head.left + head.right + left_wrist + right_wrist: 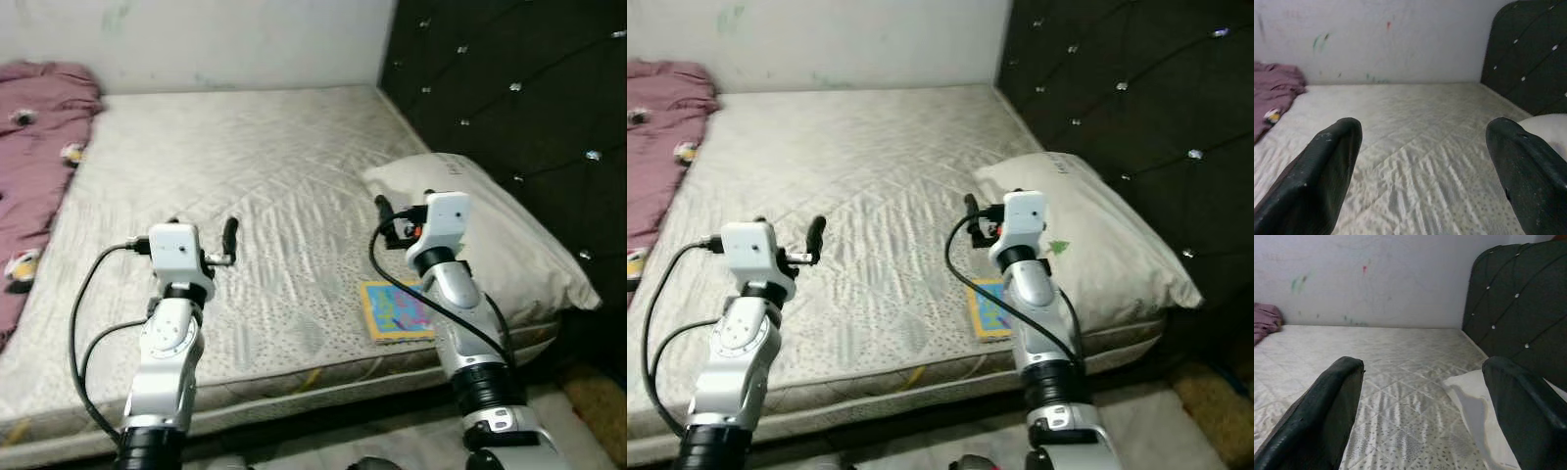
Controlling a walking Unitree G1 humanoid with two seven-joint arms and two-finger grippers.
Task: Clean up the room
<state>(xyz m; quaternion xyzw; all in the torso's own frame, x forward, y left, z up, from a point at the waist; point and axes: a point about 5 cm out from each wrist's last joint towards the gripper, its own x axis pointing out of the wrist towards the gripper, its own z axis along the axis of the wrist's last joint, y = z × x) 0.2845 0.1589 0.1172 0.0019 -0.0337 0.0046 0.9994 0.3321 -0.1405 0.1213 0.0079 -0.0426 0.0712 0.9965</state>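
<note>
Bed (255, 196): bare quilted mattress, robot standing at its near edge.
Left gripper (201, 240): released, empty, raised over mattress at 7 o'clock, likely ready to reach.
Right gripper (387, 217): released, empty, at 4 o'clock, just beside pillow.
Pillow (509, 245): 3 o'clock, against dark tufted headboard (509, 88).
Colourful book (397, 311): flat at mattress edge, 5 o'clock, touching pillow; probable tidy-up item.
Pink blanket (34, 166): bunched, 10 o'clock.
Writing: none legible; book cover print too small.

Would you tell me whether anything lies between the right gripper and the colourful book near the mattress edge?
Nothing visible blocks it. The right gripper, fingers open, hovers above the bare mattress, and the book lies flat beneath its forearm, beside the pillow.
</note>
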